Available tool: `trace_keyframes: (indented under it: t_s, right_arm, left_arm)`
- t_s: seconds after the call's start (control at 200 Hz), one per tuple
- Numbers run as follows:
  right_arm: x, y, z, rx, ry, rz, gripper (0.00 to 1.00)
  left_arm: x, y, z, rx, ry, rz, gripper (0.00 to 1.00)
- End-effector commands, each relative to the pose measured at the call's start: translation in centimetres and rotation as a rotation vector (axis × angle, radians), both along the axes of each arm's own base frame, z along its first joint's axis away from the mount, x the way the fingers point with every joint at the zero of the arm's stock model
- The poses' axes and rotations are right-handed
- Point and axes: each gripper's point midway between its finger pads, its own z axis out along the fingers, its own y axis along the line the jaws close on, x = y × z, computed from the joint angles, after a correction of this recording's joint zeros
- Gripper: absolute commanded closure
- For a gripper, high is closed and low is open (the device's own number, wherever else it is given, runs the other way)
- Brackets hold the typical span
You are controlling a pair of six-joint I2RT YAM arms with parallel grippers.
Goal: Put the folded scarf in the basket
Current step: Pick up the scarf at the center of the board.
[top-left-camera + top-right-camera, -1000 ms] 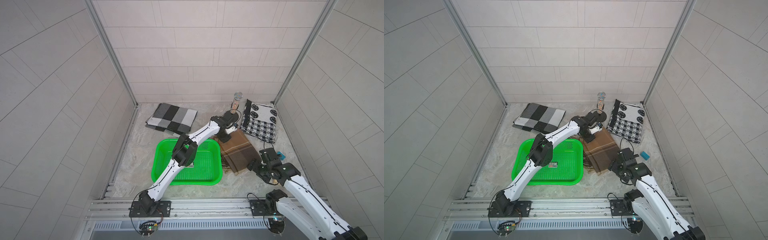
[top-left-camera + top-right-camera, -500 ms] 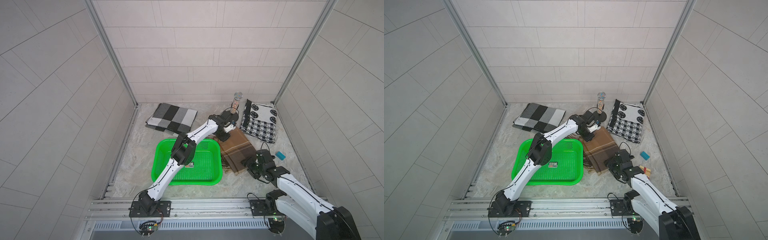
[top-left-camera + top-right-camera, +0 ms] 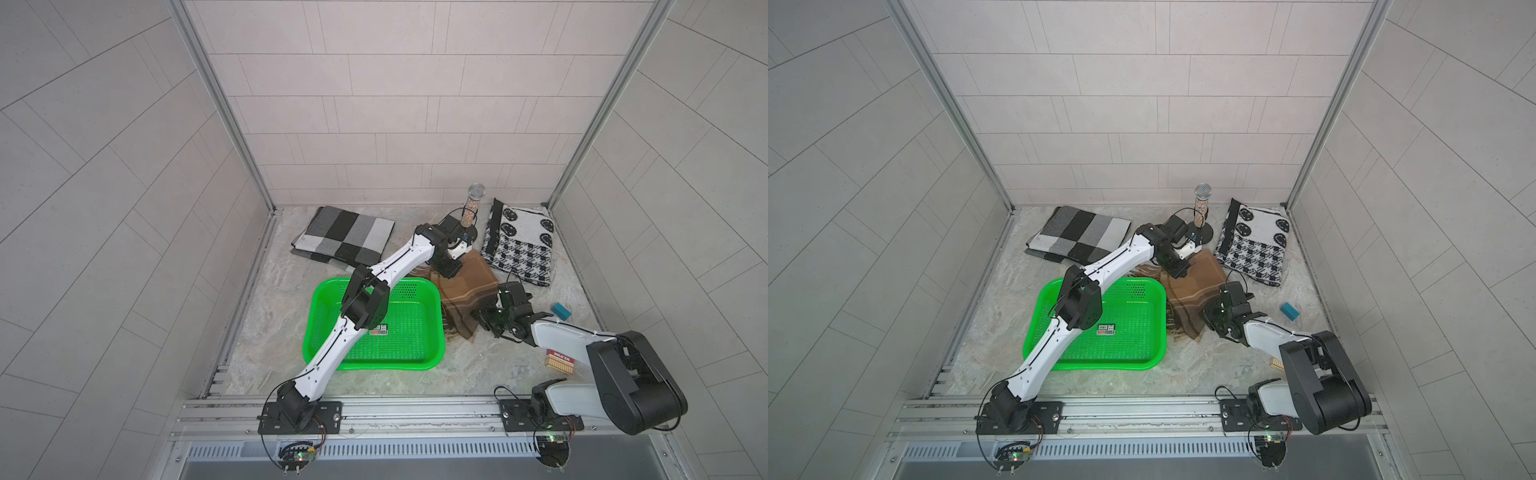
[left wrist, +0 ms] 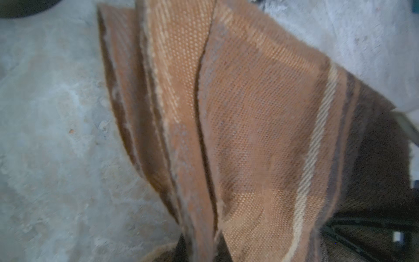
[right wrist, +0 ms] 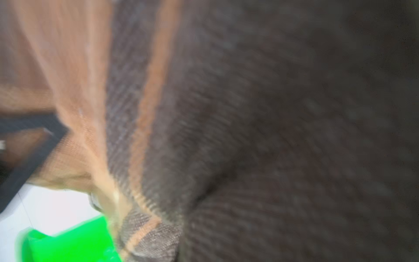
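Observation:
The folded scarf point(image 3: 469, 286) point(image 3: 1196, 282) is brown with dark and cream stripes and lies just right of the green basket point(image 3: 415, 365) point(image 3: 1113, 365). My left gripper point(image 3: 446, 272) point(image 3: 1177, 272) is shut on the scarf's far edge. Low at the scarf's near right edge, my right gripper point(image 3: 484, 318) point(image 3: 1210, 318) is shut on the cloth. Scarf fabric point(image 4: 260, 136) point(image 5: 272, 136) takes up much of both wrist views. A corner of the basket point(image 5: 68, 245) shows in the right wrist view. Only a sticker lies in the basket, and my left arm crosses above it.
A grey-and-black checked scarf point(image 3: 345, 235) lies at the back left and a black-and-white patterned scarf point(image 3: 519, 245) at the back right. A glitter tube on a stand point(image 3: 471, 208) is behind the left gripper. A teal block point(image 3: 561, 309) and a small red box point(image 3: 561, 360) lie by the right arm.
My right arm has come forward and down to the scarf's near right edge, and its gripper has gone from open to shut on it. The left gripper has kept its hold.

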Motion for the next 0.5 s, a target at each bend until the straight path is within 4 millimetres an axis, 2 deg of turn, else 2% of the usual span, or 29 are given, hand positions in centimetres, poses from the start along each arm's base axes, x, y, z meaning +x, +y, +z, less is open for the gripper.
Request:
trace_keyframes:
  t_s: [0.0,0.21,0.285,0.31,0.495]
  right_arm:
    - [-1.6,-1.5,-0.5,-0.106,0.071,-0.001,1.00]
    - [-1.0,-2.8,4.9,-0.213,-0.029,0.035,1.00]
    - [-1.0,-2.7,6.6,-0.232,-0.050,0.064,1.00]
    - [-0.3,-2.6,8.1,-0.231,-0.081,0.070,1.00]
    - [0.1,-2.2,12.9,-0.244,-0.158,0.122,1.00]
  left_arm:
    - [0.1,-0.1,4.1,-0.058,0.004,0.069,1.00]
    - [0.4,0.5,7.9,-0.095,0.013,0.223,1.00]
    - [0.5,0.9,9.2,-0.102,0.013,0.281,1.00]
    - [0.6,1.1,9.7,-0.105,0.010,0.301,1.00]
    - [0.6,2.3,13.8,-0.161,0.004,0.391,1.00]
